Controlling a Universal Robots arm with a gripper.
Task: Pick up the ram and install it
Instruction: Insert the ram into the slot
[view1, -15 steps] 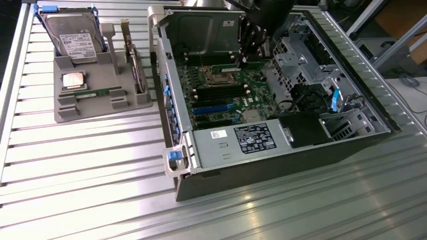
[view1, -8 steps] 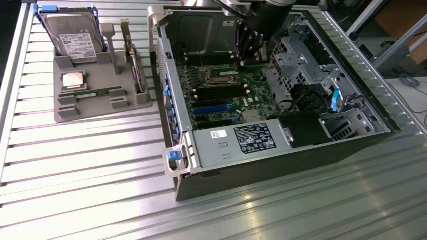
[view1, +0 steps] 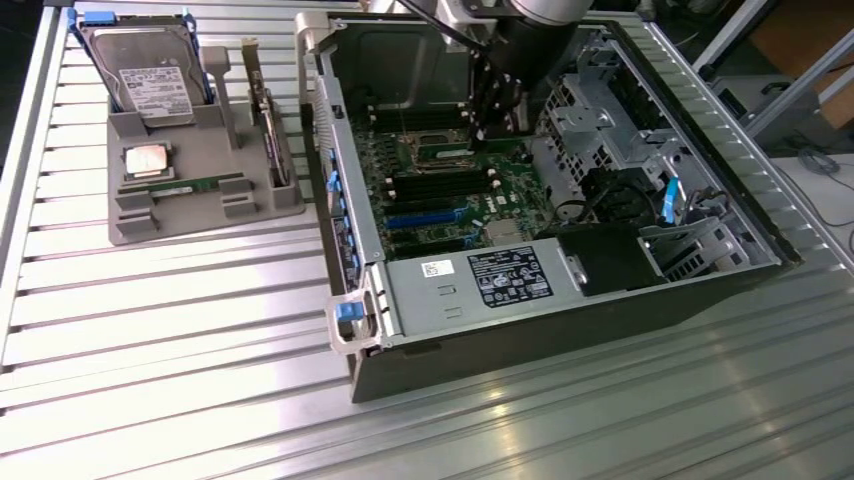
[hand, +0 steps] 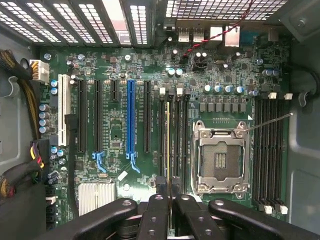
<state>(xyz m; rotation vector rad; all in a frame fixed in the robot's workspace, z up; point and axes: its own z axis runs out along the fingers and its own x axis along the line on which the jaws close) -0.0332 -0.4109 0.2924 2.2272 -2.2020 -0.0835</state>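
Ram (hand: 168, 145) hangs edge-on above the slots on the green board (hand: 120, 120) beside the empty processor socket (hand: 220, 157), grasped by the pincer (hand: 168, 200) inside the computer case (view1: 534, 320).

1. I see a ribbed metal table (view1: 200, 330) with a brushed, shiny finish that throws back the light.
2. The computer case (view1: 534, 330) looks like bare grey sheet metal, matt, with a perforated wall.
3. The motherboard (hand: 125, 65) is glossy green circuit board; its slots are black, blue and white plastic.
4. The processor socket (hand: 220, 157) has a bright polished metal frame.
5. The gripper (hand: 167, 210) fingers are smooth black plastic with a slight sheen.
6. The parts holder (view1: 200, 190) is dull grey plastic.
7. The hard drive (view1: 147, 70) is grey metal under a white paper label.
8. The ram (view1: 194, 187) is thin green board.
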